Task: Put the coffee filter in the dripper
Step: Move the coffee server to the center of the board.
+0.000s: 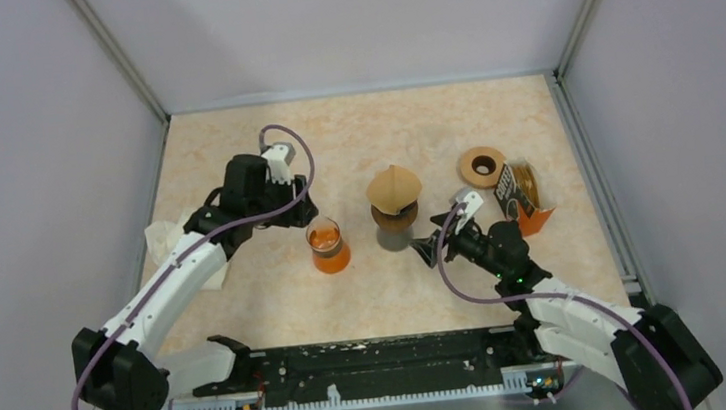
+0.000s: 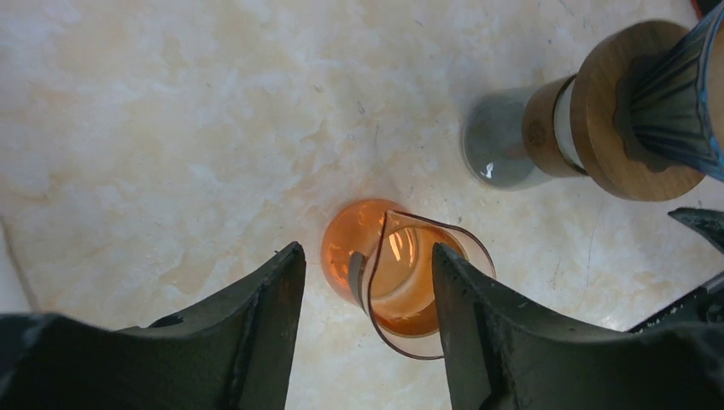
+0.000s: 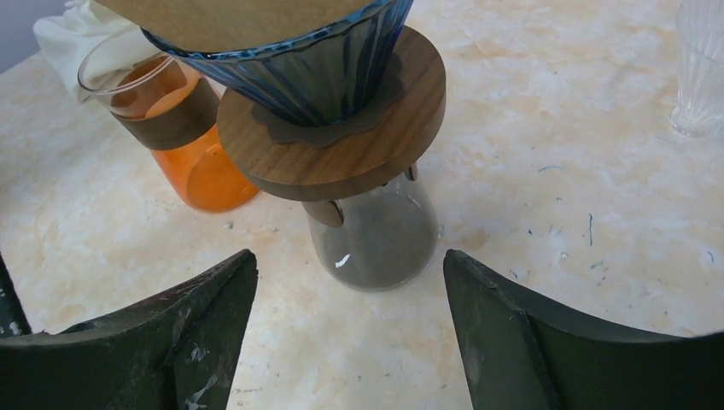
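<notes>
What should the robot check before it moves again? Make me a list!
1. Filter in the dripper: ok, the brown paper sits in the blue cone.
2. Filter pressed in evenly all round: cannot tell, because its rim is cut off in the right wrist view.
3. Dripper upright on the grey carafe: ok.
4. Right tool open and empty: ok, it faces the carafe.
5. Left tool open and empty: ok.
6. Orange beaker upright with nothing spilled: ok, but it stands just below the left tool, so lift away with care.
</notes>
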`<state>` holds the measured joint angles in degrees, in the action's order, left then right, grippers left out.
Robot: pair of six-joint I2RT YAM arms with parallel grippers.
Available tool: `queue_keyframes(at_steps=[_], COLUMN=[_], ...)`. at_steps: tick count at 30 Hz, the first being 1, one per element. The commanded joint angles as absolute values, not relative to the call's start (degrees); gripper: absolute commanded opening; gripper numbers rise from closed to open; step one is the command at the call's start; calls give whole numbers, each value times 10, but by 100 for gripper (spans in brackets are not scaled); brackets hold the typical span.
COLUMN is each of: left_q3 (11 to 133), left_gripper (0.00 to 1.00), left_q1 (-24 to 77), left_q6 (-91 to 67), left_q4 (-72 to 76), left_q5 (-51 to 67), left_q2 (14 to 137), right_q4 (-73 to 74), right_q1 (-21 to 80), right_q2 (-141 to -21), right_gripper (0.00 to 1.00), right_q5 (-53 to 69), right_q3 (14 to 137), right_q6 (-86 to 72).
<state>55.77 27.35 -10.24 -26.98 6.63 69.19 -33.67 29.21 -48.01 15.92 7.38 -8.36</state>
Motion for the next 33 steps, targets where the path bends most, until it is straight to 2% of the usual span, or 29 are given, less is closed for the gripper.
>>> queue_keyframes(at_steps=[1,5,9,21,24,33], left_q3=[545,512,478,451,450,447], left_gripper=[65,83,93,94,94,94], left_q1=[243,215,205,178,175,168], left_q6=[-85,-73,-75,-82,-83,-85], left_q4=[-214,-158,-117,-96,-95,-95], left_q5=[31,-15,-47,-50,-47,-38], left_q2=[641,599,569,553,551,550], right_q4=[-528,-589,-727,-976,-986,-988], right_q1=[310,327,335,347,354,358], right_q2=[-543,-619,-690,-906,-931,-986], right_gripper=[80,77,74,60,56,53], right_q5=[159,136,108,87,79,59], right_q3=[55,61,42,40,54,98], right_q6=[-72,-61,-73,-110,-109,-101])
